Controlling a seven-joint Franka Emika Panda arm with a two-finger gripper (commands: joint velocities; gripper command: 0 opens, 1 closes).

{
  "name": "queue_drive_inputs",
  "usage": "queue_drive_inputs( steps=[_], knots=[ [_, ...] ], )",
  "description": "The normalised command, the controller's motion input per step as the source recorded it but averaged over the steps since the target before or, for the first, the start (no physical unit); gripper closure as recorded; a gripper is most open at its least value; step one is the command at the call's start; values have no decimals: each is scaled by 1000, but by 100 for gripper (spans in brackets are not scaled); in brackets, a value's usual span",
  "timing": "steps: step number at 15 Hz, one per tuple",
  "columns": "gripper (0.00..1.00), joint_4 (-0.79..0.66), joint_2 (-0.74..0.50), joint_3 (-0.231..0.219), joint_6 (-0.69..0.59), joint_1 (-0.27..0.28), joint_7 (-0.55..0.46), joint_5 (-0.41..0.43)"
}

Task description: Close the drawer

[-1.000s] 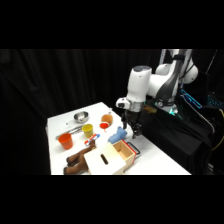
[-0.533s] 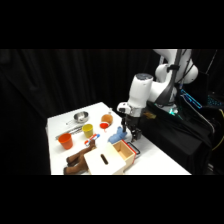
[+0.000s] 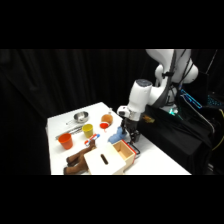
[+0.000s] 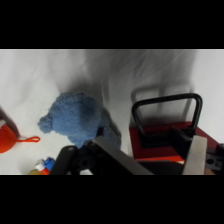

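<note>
Drawer (image 3: 124,150) is shown pulled out of the pale wooden box (image 3: 102,161) at the near edge of the counter (image 3: 150,160), its open tray facing the arm; closing has not yet been achieved. End effector (image 3: 131,136) hangs just above the drawer's front, at the red face that carries the dark loop handle (image 4: 167,112). In the wrist view, two fingers (image 4: 196,155) rise from the lower edge with a wide gap between them and nothing gripped; the handle and red front lie ahead to the right, by the right finger. Whether a finger touches the drawer front cannot be told. Beside the handle lies a blue fuzzy toy (image 4: 77,120), close to the end effector's linkage. Farther out on the counter stand a yellow cup (image 3: 88,131), an orange cup (image 3: 65,140), an orange bowl (image 3: 106,121) and a metal bowl (image 3: 80,117). By judgement, the approach is nearly complete; the push that slides the tray into the box remains.
</note>
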Motion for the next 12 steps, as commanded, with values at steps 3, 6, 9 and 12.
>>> queue_drive_inputs(
  steps=[3,6,9,12],
  knots=[
    [0,43,125,-221,223,198,291,-250],
    [0,36,116,-240,230,214,273,-235],
    [0,50,127,-258,248,231,251,-214],
    [0,56,151,-274,275,253,226,-183]
  ],
)
